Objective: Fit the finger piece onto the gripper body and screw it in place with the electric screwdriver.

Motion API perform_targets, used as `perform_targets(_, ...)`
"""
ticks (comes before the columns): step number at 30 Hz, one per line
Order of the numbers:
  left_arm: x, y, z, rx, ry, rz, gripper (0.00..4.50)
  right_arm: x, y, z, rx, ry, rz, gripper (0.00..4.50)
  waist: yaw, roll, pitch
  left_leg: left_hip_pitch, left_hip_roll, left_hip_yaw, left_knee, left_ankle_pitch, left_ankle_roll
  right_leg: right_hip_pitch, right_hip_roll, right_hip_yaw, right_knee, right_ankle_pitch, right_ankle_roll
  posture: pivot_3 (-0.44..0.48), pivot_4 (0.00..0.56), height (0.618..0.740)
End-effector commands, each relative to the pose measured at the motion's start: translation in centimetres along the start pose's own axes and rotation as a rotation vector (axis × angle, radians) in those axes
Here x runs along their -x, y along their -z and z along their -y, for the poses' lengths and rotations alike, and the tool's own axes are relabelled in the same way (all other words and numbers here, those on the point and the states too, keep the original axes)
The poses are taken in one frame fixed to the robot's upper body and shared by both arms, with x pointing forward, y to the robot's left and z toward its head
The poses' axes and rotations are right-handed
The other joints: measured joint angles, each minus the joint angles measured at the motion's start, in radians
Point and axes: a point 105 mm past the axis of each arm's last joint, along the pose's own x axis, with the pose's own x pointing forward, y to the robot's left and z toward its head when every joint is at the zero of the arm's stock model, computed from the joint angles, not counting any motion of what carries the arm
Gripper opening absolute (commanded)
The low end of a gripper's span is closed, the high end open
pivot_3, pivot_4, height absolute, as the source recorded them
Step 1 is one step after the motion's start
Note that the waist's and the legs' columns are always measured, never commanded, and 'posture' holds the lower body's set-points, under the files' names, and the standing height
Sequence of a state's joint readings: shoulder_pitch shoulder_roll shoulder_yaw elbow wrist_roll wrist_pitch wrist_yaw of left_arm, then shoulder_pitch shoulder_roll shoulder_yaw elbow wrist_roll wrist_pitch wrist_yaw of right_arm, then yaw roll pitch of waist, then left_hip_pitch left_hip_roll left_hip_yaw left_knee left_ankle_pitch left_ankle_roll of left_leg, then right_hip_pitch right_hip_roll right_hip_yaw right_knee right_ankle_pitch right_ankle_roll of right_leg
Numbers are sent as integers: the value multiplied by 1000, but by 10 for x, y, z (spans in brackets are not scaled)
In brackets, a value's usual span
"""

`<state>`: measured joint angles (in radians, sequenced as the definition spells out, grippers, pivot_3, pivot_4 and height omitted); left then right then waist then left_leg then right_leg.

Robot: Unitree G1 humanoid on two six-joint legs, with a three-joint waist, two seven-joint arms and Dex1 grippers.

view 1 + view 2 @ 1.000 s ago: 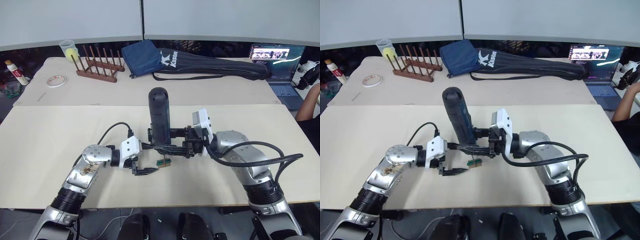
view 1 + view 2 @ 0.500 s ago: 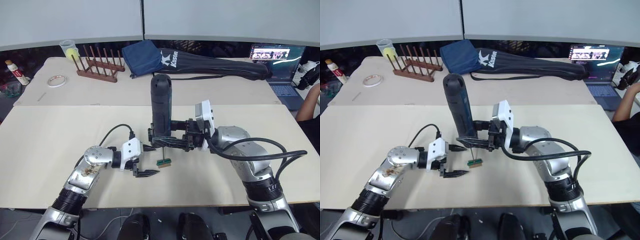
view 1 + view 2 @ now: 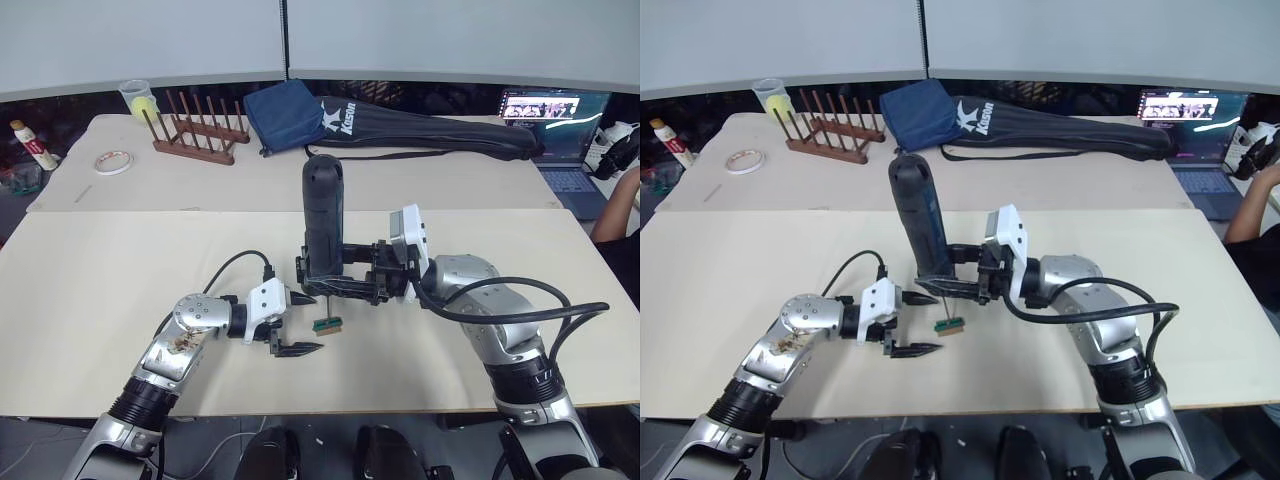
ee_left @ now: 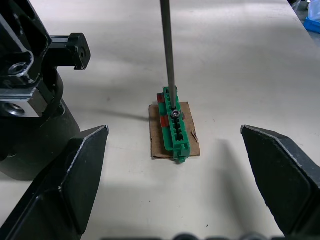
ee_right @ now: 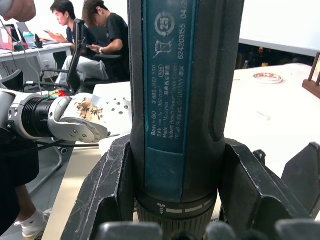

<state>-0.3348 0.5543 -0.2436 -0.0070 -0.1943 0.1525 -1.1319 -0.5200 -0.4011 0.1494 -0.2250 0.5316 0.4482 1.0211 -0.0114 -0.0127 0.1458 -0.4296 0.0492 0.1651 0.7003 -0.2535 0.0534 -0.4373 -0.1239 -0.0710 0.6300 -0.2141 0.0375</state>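
- Two grippers work near the middle of the table.
- The right gripper is clamped around the screwdriver, holding it upright so its thin metal tip points down into the small green block.
- The left gripper waits just left of the block, jaws apart and empty, maybe ready to steady it.
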Motion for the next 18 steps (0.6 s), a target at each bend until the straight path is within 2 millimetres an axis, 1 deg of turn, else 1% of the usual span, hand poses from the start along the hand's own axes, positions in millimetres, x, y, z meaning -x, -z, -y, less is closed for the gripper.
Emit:
perform_targets(1,1,-7,-1,-28,1,14,4500,-3,-17,-7,58,-29,55,1928,0,0,0,0,0,0,0,0,0,0,0,0,0,0,0,0,150,740)
perform_targets(14,1,-7,-2,-30,-2,14,4500,-5,-20,-8,61,-35,64,1928,0,0,0,0,0,0,0,0,0,0,0,0,0,0,0,0,150,740)
perform_targets(18,1,-8,-3,-30,-3,15,4500,-5,-18,-7,62,-33,59,1928,0,0,0,0,0,0,0,0,0,0,0,0,0,0,0,0,150,740)
